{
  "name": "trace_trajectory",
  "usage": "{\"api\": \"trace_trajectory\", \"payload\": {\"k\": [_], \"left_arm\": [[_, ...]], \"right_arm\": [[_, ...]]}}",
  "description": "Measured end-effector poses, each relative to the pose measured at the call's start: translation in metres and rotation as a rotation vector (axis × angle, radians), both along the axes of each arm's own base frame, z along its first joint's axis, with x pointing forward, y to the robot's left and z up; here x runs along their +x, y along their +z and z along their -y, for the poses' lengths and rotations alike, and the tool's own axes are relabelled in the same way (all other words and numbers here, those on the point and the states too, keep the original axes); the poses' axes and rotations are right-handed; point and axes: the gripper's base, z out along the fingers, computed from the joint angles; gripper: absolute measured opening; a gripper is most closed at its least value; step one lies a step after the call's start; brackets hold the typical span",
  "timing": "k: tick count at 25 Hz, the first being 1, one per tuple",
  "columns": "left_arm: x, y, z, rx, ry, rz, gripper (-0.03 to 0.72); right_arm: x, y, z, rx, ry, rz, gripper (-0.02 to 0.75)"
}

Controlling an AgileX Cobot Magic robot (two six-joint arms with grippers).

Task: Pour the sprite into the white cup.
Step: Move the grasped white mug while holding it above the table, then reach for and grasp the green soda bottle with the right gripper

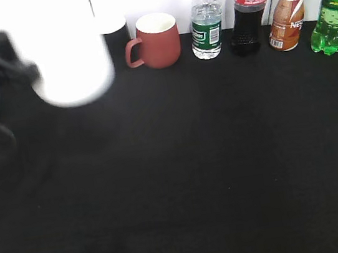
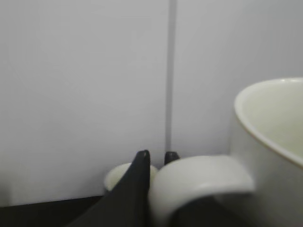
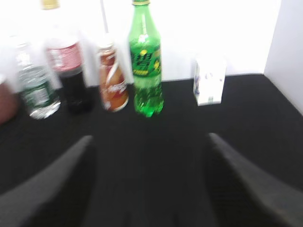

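- Sprite (image 1: 332, 12): 1 green bottle, upright at far right of the back row in the exterior view, against the white wall; nothing touches it. In right wrist view it stands past the fingers, centre-left, w/ yellow ring at the neck.
- Bottles counted in the exterior view: 4 in a row – water bottle (image 1: 206, 24) w/ dark green label, cola bottle (image 1: 249, 8) w/ red label, brown drink bottle (image 1: 287, 15), then sprite. Near one another, not touching as far as I can tell.
- White carton (image 3: 209, 78): 1, seen only in right wrist view, right of the sprite, apart from it.
- White cup (image 1: 71, 55): 1, blurred, off the table at upper left of the exterior view, held by left gripper (image 2: 156, 163).
- Left gripper: closed on the cup's loop handle; left wrist view shows dark finger (image 2: 135, 189) pressed against the handle, cup mouth at right edge.
- Other mugs: 1 red mug (image 1: 155, 40) w/ white inside, handle to the left, just left of the water bottle; 1 more white-rimmed mug (image 1: 112, 26) behind the held cup, mostly hidden.
- Right gripper (image 3: 149, 175): fingers spread wide, nothing between them, above black tabletop (image 1: 193, 161), well short of the bottles.
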Motion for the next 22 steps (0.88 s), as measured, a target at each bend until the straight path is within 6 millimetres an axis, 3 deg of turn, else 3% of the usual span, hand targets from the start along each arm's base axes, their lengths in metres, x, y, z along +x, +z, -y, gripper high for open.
{"api": "trace_trajectory", "payload": {"k": [1, 3, 6, 11, 16, 22], "left_arm": [[-0.002, -0.001, 0.003, 0.006, -0.015, -0.010, 0.062], [-0.006, -0.002, 0.011, 0.013, -0.051, -0.018, 0.062], [-0.007, -0.002, 0.012, 0.014, -0.057, -0.017, 0.062], [-0.007, -0.002, 0.012, 0.013, -0.057, -0.017, 0.062], [-0.007, -0.002, 0.012, 0.013, -0.057, -0.017, 0.062], [-0.007, -0.002, 0.012, 0.013, -0.057, -0.017, 0.062]], "right_arm": [[0.019, 0.001, 0.003, -0.004, -0.012, 0.036, 0.630], [0.062, -0.006, 0.009, -0.033, -0.028, 0.077, 0.661], [0.124, -0.044, 0.010, -0.132, 0.036, 0.098, 0.661], [0.204, -0.116, 0.016, -0.103, 0.059, 0.017, 0.661], [0.263, -0.143, 0.022, -0.093, 0.058, 0.015, 0.661], [0.309, -0.165, 0.027, -0.050, 0.050, 0.029, 0.661]]}}
